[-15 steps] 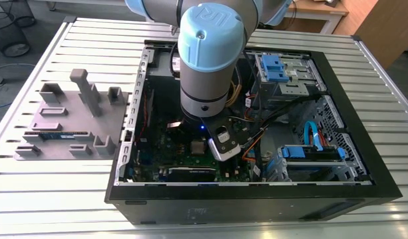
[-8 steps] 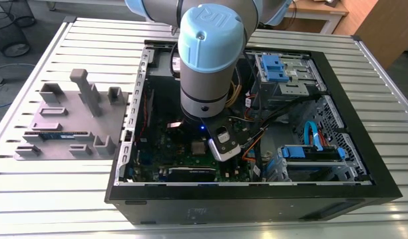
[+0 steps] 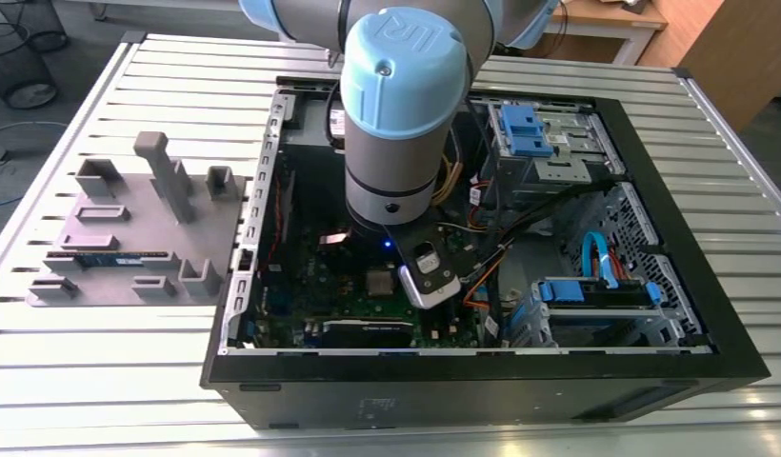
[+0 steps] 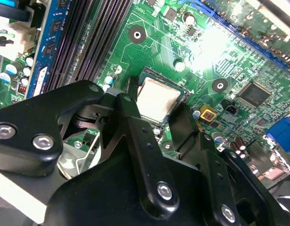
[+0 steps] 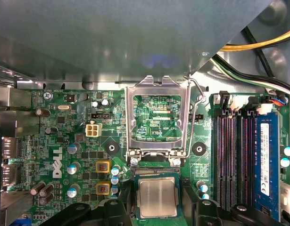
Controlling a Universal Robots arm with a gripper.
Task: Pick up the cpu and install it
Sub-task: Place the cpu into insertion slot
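I'm hovering my gripper (image 5: 157,188) around the cpu (image 5: 156,200), which is lying flat in the motherboard socket, looking seated. I cannot tell whether I'm grasping it or released. The load plate (image 5: 131,117) is standing open, not yet locked.

A grey robot arm with pale blue caps (image 3: 393,114) reached down into an open black computer case (image 3: 492,390) lying on a slatted metal desk (image 3: 747,190). Its tool (image 3: 425,281) hung low over the dark green motherboard (image 3: 346,286). A blue drive bracket (image 3: 600,292) sat near the tool, toward the exterior view's right. Well apart from the tool, toward the exterior view's left, a grey moulded fixture tray (image 3: 124,228) held a long blue-green memory stick (image 3: 111,257).
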